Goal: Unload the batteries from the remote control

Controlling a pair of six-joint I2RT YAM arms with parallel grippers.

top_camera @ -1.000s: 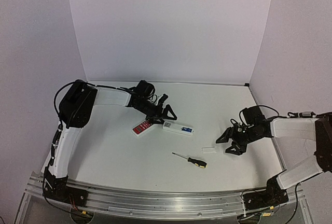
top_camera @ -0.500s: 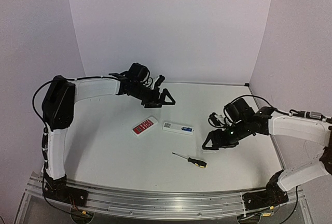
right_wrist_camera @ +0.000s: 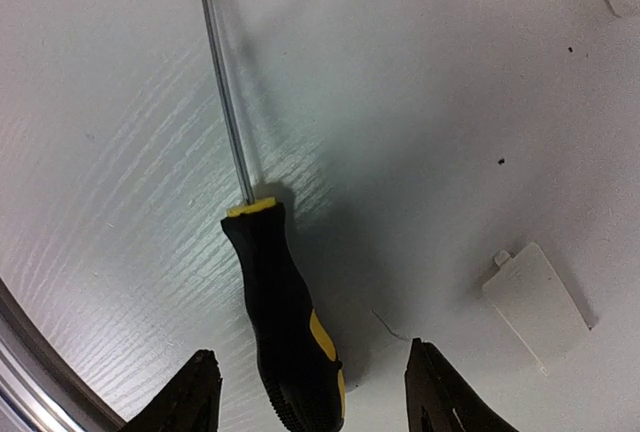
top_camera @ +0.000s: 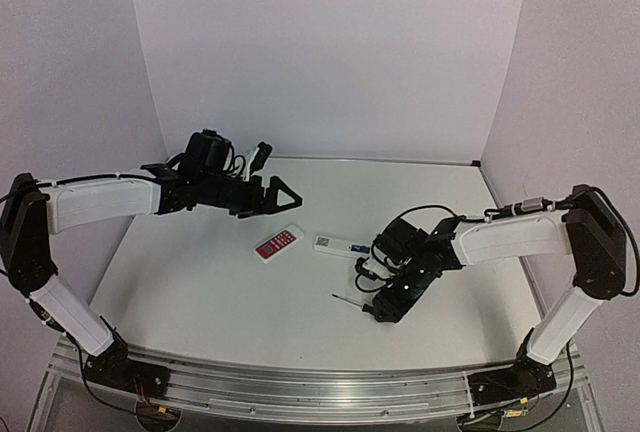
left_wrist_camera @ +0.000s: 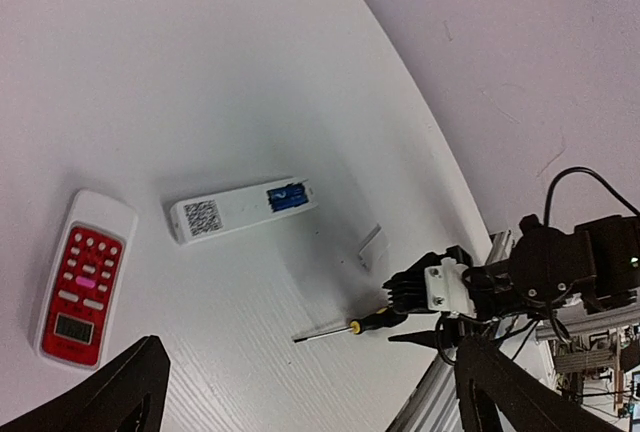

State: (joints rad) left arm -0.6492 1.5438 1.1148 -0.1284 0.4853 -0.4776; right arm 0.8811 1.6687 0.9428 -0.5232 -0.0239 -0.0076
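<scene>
Near-right of the remote control (left_wrist_camera: 240, 209), the right gripper (right_wrist_camera: 312, 397) is hovering partly open over the screwdriver (right_wrist_camera: 285, 322) handle, empty; left gripper (left_wrist_camera: 310, 382) is hanging open too, holding nothing.

On the table (top_camera: 200, 292) we find the remote control (top_camera: 343, 246) about mid-table. The shorter remote (top_camera: 279, 243) lies just to its left, and the two do not touch. The batteries (left_wrist_camera: 286, 197) sit in the bay at the remote control's right end. In front of that end lies the screwdriver (right_wrist_camera: 285, 322), its shaft pointing left. The right gripper (top_camera: 388, 308) hangs over its handle, a finger on either side. The cover piece (right_wrist_camera: 538, 302) lies beside the handle, seemingly between it and the remote control; from above, the arm hides it.
</scene>
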